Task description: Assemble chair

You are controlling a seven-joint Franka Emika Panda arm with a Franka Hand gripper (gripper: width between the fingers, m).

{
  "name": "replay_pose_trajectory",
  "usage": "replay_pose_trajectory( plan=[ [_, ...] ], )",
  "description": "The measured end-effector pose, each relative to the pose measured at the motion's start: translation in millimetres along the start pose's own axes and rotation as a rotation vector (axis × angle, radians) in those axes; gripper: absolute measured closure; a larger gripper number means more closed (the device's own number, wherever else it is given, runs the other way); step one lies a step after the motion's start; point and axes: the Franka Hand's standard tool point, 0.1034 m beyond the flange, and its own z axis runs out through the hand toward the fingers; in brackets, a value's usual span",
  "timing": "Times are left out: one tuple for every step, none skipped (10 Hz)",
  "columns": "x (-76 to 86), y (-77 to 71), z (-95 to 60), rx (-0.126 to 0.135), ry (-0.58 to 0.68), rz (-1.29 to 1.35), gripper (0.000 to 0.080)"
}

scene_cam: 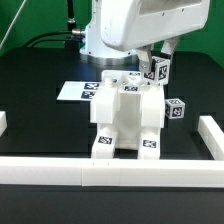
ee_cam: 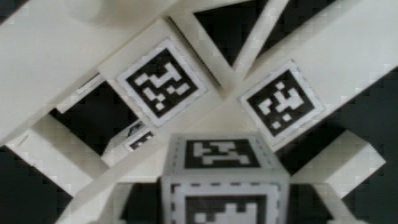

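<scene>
The step in hand looks like fitting one more part onto the half-built chair (scene_cam: pixel 125 125). The claw (scene_cam: pixel 155 60) is pressed together on a small tagged white piece (scene_cam: pixel 160 70), and it holds that piece at the top of the assembly. In the wrist view the piece (ee_cam: pixel 217 165) fills the lower centre. The fingers themselves show there on both sides of it, and the grip is also judged from how the piece hangs directly under the claw in the exterior view.

The chair's blocky body stands directly below the claw and a little to one side, touching or nearly touching the held piece. Whether the piece is already seated in its socket cannot be told. A tagged cube (scene_cam: pixel 175 108) sits lower than the claw, against the chair's side. The marker board (scene_cam: pixel 78 90) lies flat beyond the chair, apart from the claw, and the rails (scene_cam: pixel 110 172) run well below it.

The next move probably calls for keeping the piece square to its hole. It would then be pressed or turned home without tipping the chair.
</scene>
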Motion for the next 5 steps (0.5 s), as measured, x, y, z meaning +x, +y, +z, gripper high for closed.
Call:
replay_pose_trajectory(
  plan=[
    [-1.4,-0.9,0.5,0.0,0.001,-0.001,0.0514],
    [-2.9,-0.3,3.5,-0.002,0.002,0.0,0.0514],
    [-3.6,-0.3,6.6,-0.001,0.0,0.001,0.0514],
    [-4.0,-0.6,8.7,0.001,-0.003,0.001,0.0514],
    [-3.7,-0.7,11.2,0.002,-0.006,0.001,0.0514]
  ],
)
